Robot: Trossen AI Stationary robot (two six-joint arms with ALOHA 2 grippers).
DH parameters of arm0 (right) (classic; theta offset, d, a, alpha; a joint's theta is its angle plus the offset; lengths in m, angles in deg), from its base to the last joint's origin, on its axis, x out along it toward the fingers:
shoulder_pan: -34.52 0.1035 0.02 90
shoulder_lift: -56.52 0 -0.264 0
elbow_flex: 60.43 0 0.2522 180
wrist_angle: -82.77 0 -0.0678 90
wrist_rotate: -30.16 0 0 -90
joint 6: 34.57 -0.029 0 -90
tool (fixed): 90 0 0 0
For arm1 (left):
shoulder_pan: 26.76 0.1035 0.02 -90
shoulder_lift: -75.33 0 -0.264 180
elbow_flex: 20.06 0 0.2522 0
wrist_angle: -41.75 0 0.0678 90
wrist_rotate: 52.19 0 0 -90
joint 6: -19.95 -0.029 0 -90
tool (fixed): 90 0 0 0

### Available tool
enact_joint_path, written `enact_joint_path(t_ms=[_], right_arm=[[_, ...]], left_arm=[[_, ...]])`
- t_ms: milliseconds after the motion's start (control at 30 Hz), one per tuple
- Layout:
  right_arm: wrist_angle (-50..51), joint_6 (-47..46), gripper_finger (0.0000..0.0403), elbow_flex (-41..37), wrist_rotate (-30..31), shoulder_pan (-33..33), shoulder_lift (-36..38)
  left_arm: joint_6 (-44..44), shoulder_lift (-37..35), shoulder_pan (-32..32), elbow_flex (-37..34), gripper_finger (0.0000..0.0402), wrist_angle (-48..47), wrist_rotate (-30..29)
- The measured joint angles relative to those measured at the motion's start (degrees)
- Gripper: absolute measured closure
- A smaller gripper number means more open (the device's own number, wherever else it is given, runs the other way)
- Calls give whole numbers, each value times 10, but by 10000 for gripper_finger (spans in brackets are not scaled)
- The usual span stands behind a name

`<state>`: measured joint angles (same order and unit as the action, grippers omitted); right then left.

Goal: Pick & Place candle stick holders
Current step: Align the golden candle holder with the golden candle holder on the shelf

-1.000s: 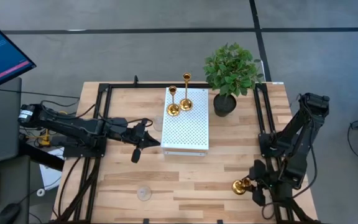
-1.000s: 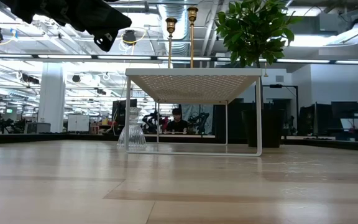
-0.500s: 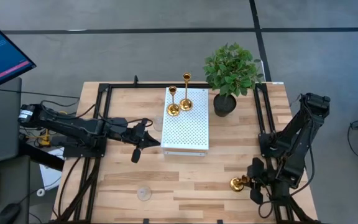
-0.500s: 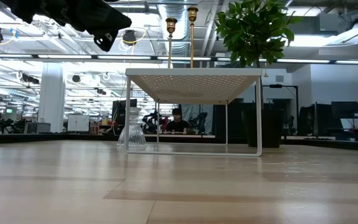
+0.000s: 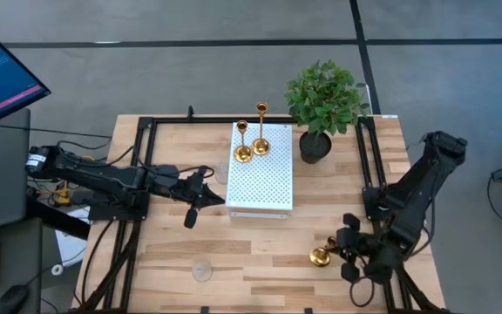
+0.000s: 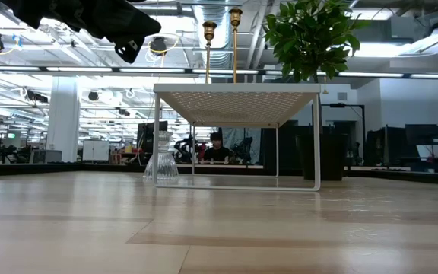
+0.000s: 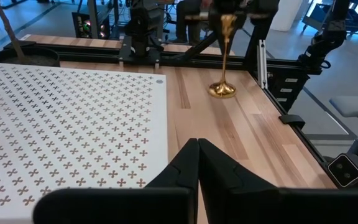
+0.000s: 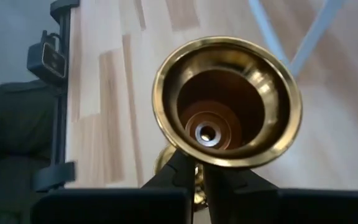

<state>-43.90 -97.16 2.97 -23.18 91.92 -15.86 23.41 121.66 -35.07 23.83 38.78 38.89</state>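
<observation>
Gold candle stick holder [image 5: 321,256] is held upright above the table [image 5: 260,262], front right area, as seen from the left wrist camera [image 7: 222,89]. Right gripper [image 5: 342,257] is clamped on its stem just under the cup; the right wrist view looks straight down into the brass cup [image 8: 227,102] with both fingers [image 8: 173,171] pinched against the stem.

Two more gold holders [image 5: 242,153] [image 5: 261,146] stand side by side on the far end of the white perforated box [image 5: 260,179], the one nearer the plant taller; both tops show in the low view [image 6: 209,30] [image 6: 236,15].

Clear glass holder [image 6: 162,164] sits on the table just beside the box's left edge. A second glass one [image 5: 201,271] sits near the front left, faint from above, probably upright.

Left gripper [image 5: 206,199] hovers at the box's left side, fingers [image 7: 194,165] pressed together, holding nothing.

Black-potted green plant [image 5: 323,105] stands at the far side, right of the box.
</observation>
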Motion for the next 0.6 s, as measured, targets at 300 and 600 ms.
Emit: enact_joint_path(t_ms=[300,600], right_arm=[[81,261,401,145,-51,-138,1],[73,468,402,228,-114,-347,1]], left_arm=[[0,0,0,0,397,0,0],[0,0,0,0,396,0,0]])
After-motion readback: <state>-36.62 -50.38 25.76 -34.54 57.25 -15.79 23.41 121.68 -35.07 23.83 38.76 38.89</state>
